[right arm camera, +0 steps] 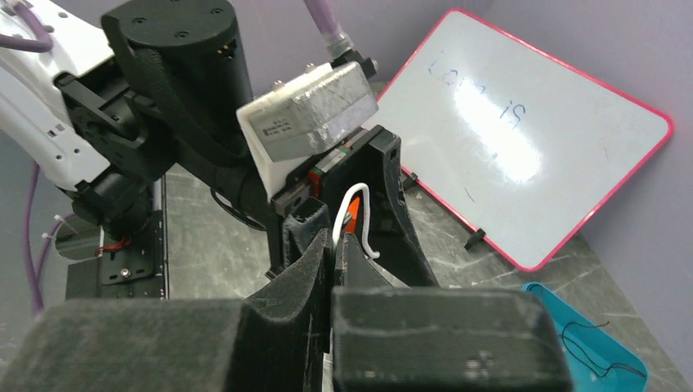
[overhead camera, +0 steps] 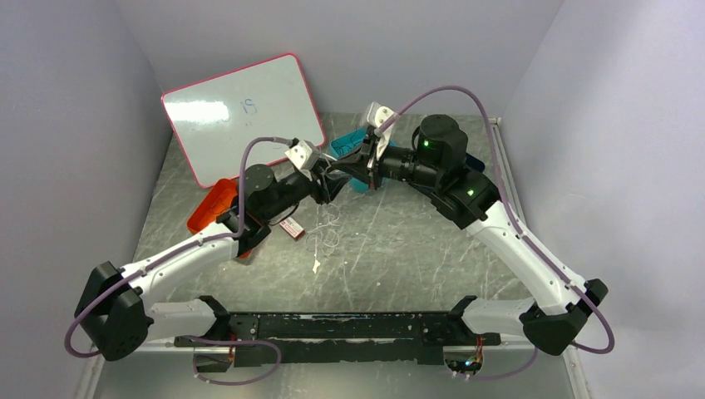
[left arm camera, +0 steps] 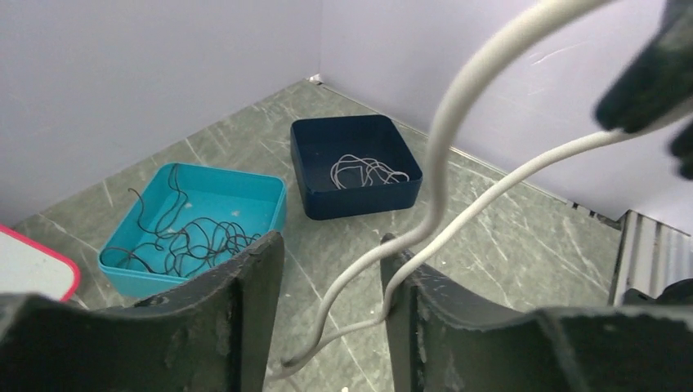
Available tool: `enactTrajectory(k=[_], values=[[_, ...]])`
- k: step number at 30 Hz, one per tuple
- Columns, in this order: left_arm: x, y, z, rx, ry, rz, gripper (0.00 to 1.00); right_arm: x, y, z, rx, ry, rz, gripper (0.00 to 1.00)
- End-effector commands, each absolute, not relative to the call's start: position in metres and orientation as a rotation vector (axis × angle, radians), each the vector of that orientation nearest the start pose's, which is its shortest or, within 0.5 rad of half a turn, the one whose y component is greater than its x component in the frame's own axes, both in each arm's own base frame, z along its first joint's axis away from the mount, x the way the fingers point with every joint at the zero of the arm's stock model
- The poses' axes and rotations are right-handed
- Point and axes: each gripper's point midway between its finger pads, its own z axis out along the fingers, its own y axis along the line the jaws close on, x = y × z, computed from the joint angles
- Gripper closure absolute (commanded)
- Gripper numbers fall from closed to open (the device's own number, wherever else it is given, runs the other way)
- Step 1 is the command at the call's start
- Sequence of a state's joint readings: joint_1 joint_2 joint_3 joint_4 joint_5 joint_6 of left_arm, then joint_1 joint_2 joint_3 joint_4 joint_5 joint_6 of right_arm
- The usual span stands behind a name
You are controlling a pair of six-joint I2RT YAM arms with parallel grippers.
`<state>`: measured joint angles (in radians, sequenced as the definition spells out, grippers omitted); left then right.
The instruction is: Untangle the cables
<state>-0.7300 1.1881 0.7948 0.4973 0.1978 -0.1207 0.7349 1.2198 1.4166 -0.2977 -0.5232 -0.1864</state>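
Separation step, in mid-air: the right gripper point(right arm camera: 333, 255), pressed shut, pinches the white cable point(left arm camera: 445, 122), which loops down between the spread fingers of the left gripper point(left arm camera: 331, 253); the next move probably calls for that gripper to close on the cable and pull away.

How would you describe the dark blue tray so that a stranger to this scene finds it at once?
Look to the far corner of the grey marbled table. Two square trays sit there; the dark blue tray is the one nearer the corner. It holds a small pale cable, while the turquoise tray beside it holds dark cables.
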Motion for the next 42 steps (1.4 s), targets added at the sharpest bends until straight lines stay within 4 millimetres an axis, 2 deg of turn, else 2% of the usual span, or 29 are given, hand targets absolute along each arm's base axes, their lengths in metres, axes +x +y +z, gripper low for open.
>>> enactTrajectory(k=[1,7,16,23,28,32,38,42], values=[[0.286,-0.315,0.318,0.649,1.374,-0.845,0.53,0.216,0.314,0.436,-1.081,1.244,0.884,1.0],[0.261,-0.323,0.291,0.703,1.418,-0.991,0.68,0.212,0.307,0.472,-0.999,1.17,0.898,1.0],[0.235,-0.324,0.251,0.719,1.487,-1.13,0.66,0.205,0.296,0.523,-0.899,1.052,0.902,1.0],[0.227,-0.33,0.221,0.766,1.554,-1.185,0.77,0.203,0.289,0.551,-0.852,0.987,0.88,1.0],[0.22,-0.333,0.196,0.778,1.608,-1.235,0.8,0.202,0.285,0.571,-0.833,0.933,0.859,1.0],[0.217,-0.333,0.184,0.772,1.636,-1.255,0.81,0.206,0.281,0.581,-0.819,0.92,0.822,1.0],[0.215,-0.328,0.171,0.76,1.666,-1.243,0.82,0.217,0.255,0.601,-0.691,0.899,0.696,1.0],[0.214,-0.326,0.161,0.755,1.69,-1.236,0.87,0.229,0.232,0.609,-0.583,0.913,0.591,1.0]])
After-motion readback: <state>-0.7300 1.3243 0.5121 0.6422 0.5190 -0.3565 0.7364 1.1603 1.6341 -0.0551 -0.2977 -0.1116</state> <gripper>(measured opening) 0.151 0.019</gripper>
